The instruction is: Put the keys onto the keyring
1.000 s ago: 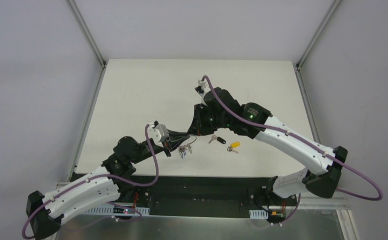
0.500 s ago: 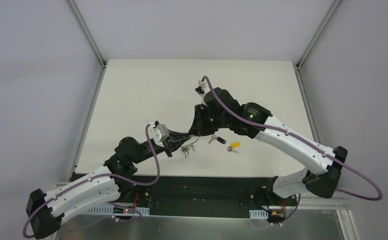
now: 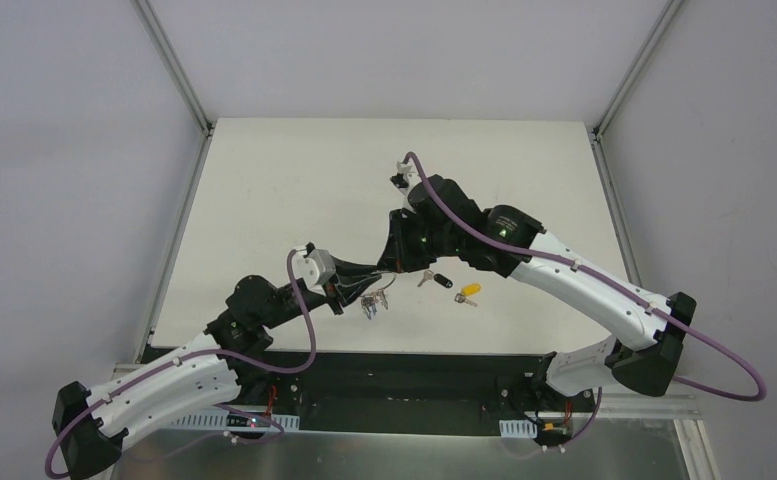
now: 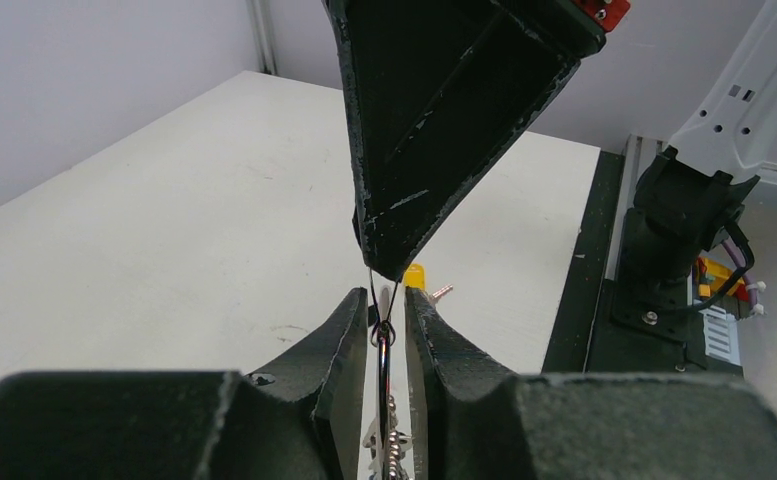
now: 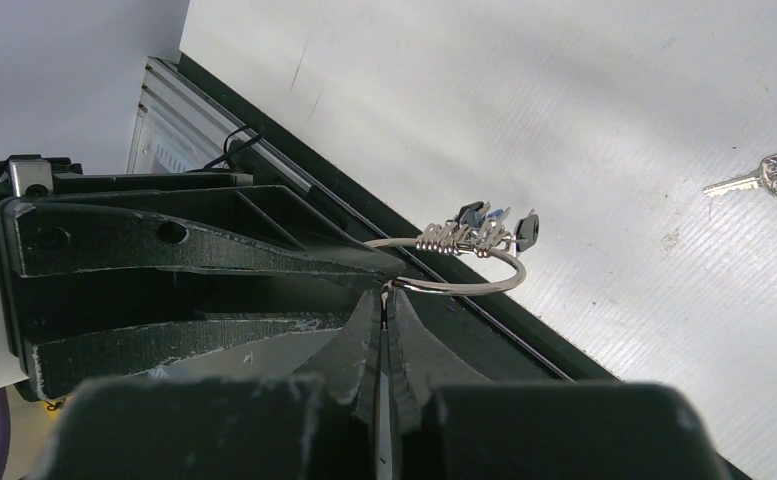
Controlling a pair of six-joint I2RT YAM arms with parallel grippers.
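The keyring (image 5: 484, 281), a thin silver wire loop with a bunch of small keys and tags (image 3: 371, 303), hangs above the table's near edge between both grippers. My left gripper (image 4: 385, 312) is slightly open around it; the ring (image 4: 384, 352) shows edge-on between its fingers. My right gripper (image 5: 385, 293) is shut on the ring's wire, meeting the left gripper (image 3: 349, 291) tip to tip. The right gripper (image 3: 388, 270) reaches in from the right. A key with a black head (image 3: 436, 279) and one with a yellow head (image 3: 469, 291) lie loose on the table to the right.
The white table (image 3: 294, 190) ends in a black strip (image 3: 414, 362) just below the grippers. The loose keys also show at the right edge of the right wrist view (image 5: 764, 178). The right arm's base (image 4: 684, 230) stands beyond the table edge.
The left wrist has shifted slightly and the hanging bunch has swung a little. The right gripper keeps its hold on the ring; the left has opened slightly. The loose keys have not moved.
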